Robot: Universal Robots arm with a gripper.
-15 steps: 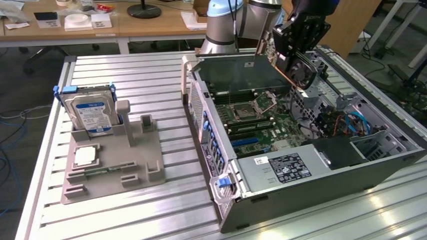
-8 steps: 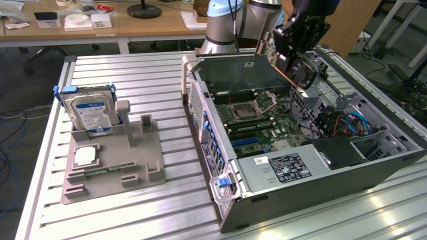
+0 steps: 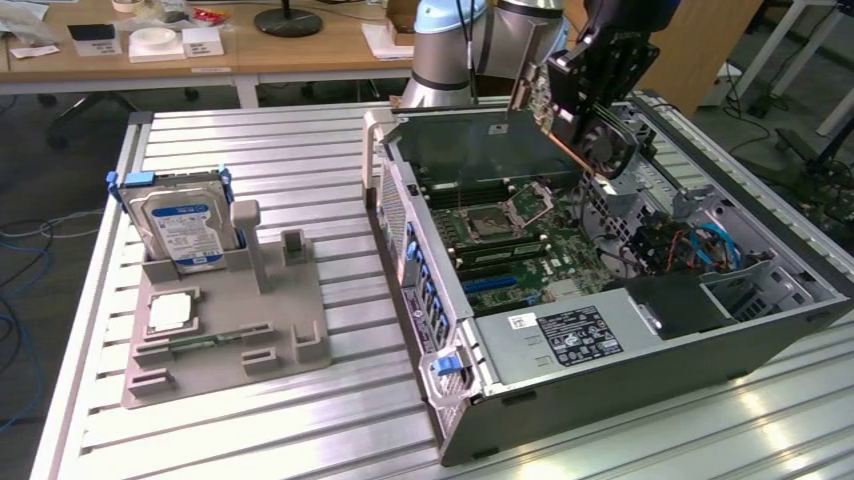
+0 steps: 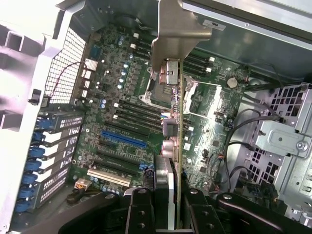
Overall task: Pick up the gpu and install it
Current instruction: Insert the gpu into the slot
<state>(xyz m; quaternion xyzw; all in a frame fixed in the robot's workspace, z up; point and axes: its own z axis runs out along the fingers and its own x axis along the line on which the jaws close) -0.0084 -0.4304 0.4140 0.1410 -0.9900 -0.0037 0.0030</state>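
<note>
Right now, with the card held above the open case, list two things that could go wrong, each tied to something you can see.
1. The gripper holds the gpu over the CPU socket, and the card's edge is not lined up with the blue slot. Lowering it from here could strike the socket.
2. The card is gripped near its middle and looks tilted in the exterior view, so it might slip or twist.
</note>
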